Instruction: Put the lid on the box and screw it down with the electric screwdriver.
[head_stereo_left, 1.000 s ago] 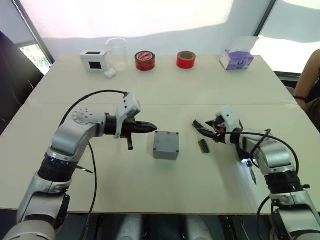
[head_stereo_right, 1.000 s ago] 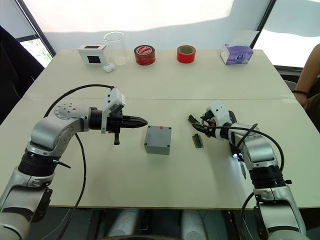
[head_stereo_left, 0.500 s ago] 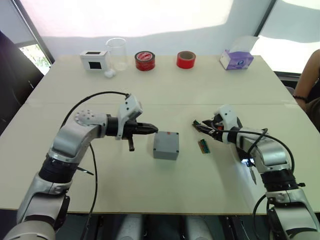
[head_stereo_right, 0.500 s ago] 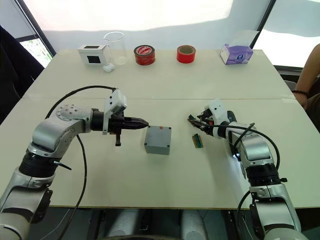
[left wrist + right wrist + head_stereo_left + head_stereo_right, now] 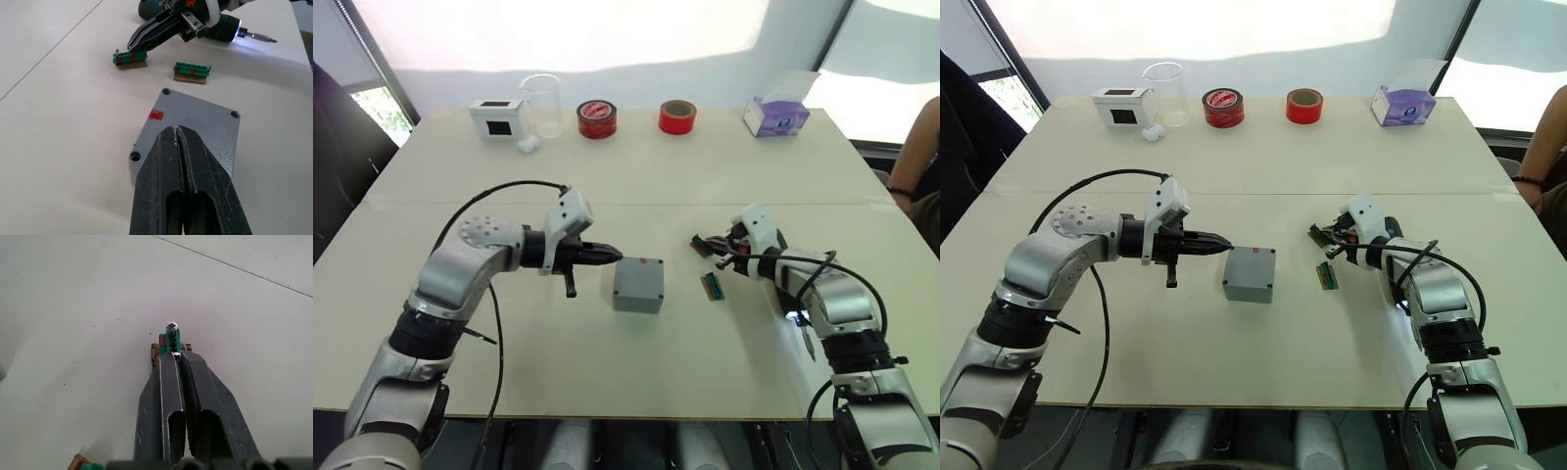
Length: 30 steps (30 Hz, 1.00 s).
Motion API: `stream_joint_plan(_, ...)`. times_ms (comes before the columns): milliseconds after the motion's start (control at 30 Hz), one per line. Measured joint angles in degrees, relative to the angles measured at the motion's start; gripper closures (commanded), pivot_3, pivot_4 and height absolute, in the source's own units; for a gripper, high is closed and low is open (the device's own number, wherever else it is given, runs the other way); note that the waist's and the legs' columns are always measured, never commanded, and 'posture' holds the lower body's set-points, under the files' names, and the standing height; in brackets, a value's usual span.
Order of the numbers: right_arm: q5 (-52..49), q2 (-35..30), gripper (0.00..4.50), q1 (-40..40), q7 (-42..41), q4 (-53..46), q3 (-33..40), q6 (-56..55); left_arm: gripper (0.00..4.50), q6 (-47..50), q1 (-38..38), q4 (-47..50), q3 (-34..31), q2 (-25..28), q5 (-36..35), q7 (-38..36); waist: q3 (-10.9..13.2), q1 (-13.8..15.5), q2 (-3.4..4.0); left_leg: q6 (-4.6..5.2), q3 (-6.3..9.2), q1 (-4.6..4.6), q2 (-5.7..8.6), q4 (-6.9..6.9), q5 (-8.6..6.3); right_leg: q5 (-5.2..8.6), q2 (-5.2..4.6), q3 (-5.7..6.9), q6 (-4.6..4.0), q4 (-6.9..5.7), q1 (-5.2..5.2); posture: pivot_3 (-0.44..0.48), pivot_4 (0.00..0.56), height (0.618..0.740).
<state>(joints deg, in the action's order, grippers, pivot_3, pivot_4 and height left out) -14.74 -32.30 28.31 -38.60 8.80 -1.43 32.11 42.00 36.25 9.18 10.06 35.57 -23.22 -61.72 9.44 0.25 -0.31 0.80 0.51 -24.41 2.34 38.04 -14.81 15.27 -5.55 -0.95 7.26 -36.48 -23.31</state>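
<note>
Looking down from the head camera, the box [image 5: 638,284] sits mid-table with the lid [image 5: 640,274] on it, the left gripper [image 5: 607,254] just to its left, the right gripper [image 5: 702,243] further right.

In the left wrist view, the left fingers [image 5: 168,161] are pressed together over the lid (red mark facing left); beyond lie two green strips [image 5: 192,71] and the lit electric screwdriver [image 5: 230,30].

In the right wrist view, the right fingers [image 5: 195,396] meet at a small screw [image 5: 176,354] on a green strip [image 5: 171,339].
</note>
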Motion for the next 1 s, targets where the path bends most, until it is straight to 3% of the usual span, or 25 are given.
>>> stream_joint_plan(433,-5.4,0.6,4.45,0.1,1.0,-6.6,5.6,5.5,4.5,-0.2,-0.2,-0.1,0.0,0.4,0.0,0.0,0.0,0.0,0.0,0.06,0.0,0.0,0.0,0.0,-0.04,0.0,0.0,-0.01,0.0,-0.03,-0.02,0.0,0.15,0.74)
stream_joint_plan(533,-7.7,0.5,4.45,-0.1,0.7,-12.0,6.9,7.1,4.5,-0.2,-0.9,-0.1,0.0,1.5,0.0,-0.3,0.0,0.0,0.0,0.07,0.0,0.0,0.0,0.0,-0.04,0.0,0.0,-0.01,0.0,-0.04,-0.03,0.0,0.15,0.74)
stream_joint_plan(733,-11.3,1.0,4.45,-4.4,-1.1,-24.1,4.4,9.3,4.5,-0.6,-4.5,-0.1,0.3,3.8,0.6,-0.8,0.0,0.1,0.0,0.09,0.02,0.0,-0.01,0.0,-0.05,0.01,0.0,-0.01,-0.01,-0.05,-0.02,0.0,0.15,0.74)
stream_joint_plan(1000,-11.4,3.1,4.45,-6.5,0.6,-28.3,0.0,11.5,4.5,-0.5,-4.7,0.6,0.3,3.7,0.4,-0.2,0.0,0.3,0.0,0.08,0.02,0.0,0.0,0.01,-0.05,0.01,0.0,-0.01,-0.01,-0.06,-0.02,0.0,0.15,0.74)
